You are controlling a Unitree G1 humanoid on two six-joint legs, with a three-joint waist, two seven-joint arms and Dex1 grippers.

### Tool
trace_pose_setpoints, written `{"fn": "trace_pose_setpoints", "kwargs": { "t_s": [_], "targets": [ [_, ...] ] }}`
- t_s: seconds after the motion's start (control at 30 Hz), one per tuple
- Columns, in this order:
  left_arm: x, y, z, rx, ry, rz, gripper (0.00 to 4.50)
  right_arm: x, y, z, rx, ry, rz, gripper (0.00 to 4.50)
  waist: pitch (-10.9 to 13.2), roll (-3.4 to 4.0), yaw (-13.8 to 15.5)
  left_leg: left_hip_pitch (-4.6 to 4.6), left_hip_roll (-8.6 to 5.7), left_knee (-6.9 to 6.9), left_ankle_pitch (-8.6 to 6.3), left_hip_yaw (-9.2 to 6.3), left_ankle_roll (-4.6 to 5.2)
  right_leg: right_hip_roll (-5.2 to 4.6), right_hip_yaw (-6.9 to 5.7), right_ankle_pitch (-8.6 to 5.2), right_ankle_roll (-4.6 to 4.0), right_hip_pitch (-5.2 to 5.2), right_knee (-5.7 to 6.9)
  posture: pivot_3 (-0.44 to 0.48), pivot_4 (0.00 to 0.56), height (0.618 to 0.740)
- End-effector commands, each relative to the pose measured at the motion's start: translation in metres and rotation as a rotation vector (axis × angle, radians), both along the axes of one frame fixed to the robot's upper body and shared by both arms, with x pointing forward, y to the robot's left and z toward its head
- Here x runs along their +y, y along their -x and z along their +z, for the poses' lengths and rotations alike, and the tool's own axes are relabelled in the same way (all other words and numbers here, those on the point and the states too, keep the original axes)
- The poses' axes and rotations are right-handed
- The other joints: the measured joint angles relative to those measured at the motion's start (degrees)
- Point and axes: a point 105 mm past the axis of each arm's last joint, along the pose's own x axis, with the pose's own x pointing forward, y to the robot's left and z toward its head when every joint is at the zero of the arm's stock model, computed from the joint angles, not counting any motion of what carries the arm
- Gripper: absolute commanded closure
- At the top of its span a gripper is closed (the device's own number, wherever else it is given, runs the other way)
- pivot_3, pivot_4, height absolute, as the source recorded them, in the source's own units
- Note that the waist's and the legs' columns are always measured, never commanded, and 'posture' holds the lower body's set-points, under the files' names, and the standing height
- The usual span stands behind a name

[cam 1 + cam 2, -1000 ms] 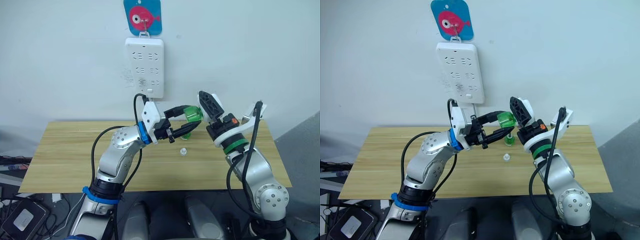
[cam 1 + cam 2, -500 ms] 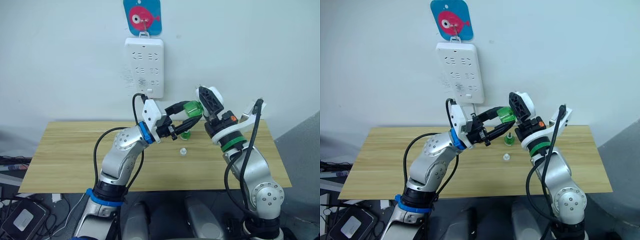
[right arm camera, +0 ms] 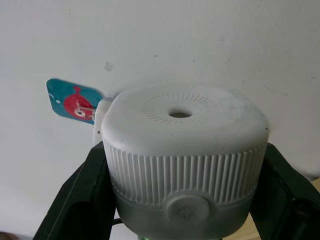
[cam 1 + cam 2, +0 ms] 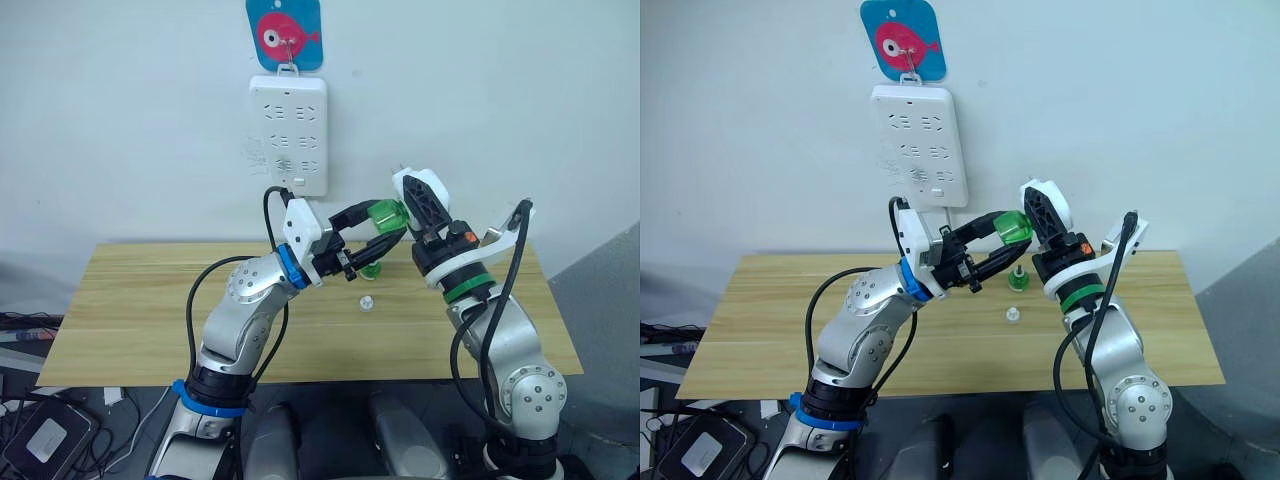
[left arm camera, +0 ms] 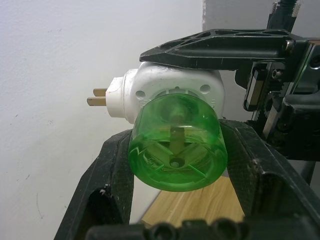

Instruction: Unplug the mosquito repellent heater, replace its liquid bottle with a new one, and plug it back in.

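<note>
The mosquito repellent heater (image 3: 182, 135), white and rounded with a vent hole on top, is clamped in my right gripper (image 4: 420, 207) above the table's back edge. Its two prongs (image 5: 97, 97) point at the wall. A translucent green bottle (image 5: 175, 150) sits in the heater's underside with its neck hidden inside. My left gripper (image 4: 380, 226) is shut on this bottle from the left. Another small green bottle (image 4: 372, 268) stands on the table below, and a loose white cap (image 4: 367, 301) lies in front of it. I cannot tell which bottle is the new one.
A white power strip (image 4: 289, 135) hangs on the wall under a blue fish hanger (image 4: 284, 33), up and left of the grippers. The wooden table (image 4: 140, 300) spreads out to the left and right of the two small items.
Both grippers have lifted a little, with the bottle and the heater still joined. The bottle and cap on the table have not moved.
</note>
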Motion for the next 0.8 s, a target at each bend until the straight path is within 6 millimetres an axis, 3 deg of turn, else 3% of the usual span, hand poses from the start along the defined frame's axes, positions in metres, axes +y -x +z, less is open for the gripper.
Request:
{"fn": "trace_pose_setpoints", "kwargs": {
  "t_s": [0.03,0.2,0.43,0.63,0.8],
  "targets": [
    [-0.003,0.008,0.006,-0.032,0.019,-0.018,2.13,0.0,0.009,0.013,-0.069,-0.052,0.024,1.52,0.0,0.0,0.0,0.0,0.0,0.0,0.0,0.0,0.0,0.0,0.0,0.0,0.0,0.0,0.0,-0.216,0.216,0.723],
    [-0.004,0.007,0.006,-0.026,0.025,-0.025,2.13,0.0,0.01,0.012,-0.072,-0.052,0.027,1.52,0.0,0.0,0.0,0.0,0.0,0.0,0.0,0.0,0.0,0.0,0.0,0.0,0.0,0.0,0.0,-0.216,0.215,0.723],
    [0.012,0.007,-0.014,-0.049,-0.084,0.023,0.01,-0.004,0.01,0.01,-0.083,-0.019,0.014,1.52,-0.01,0.01,-0.08,0.01,0.01,-0.01,0.0,0.0,0.0,0.0,0.0,0.0,0.0,0.0,0.0,-0.221,0.212,0.723],
    [0.063,0.002,-0.032,0.012,-0.166,0.164,0.0,-0.012,0.006,0.013,-0.193,0.297,-0.066,1.52,-0.02,0.03,-0.22,0.0,0.01,-0.01,0.0,0.0,0.0,-0.02,0.0,0.0,0.0,-0.02,0.01,-0.22,0.211,0.723],
    [0.113,-0.015,-0.02,0.041,-0.201,0.283,0.0,-0.017,0.001,0.02,-0.314,0.605,-0.119,1.52,-0.03,0.01,0.0,0.02,0.02,-0.01,0.01,0.0,0.0,-0.02,-0.03,-0.01,0.01,-0.04,0.02,-0.205,0.206,0.723]
  ]
}}
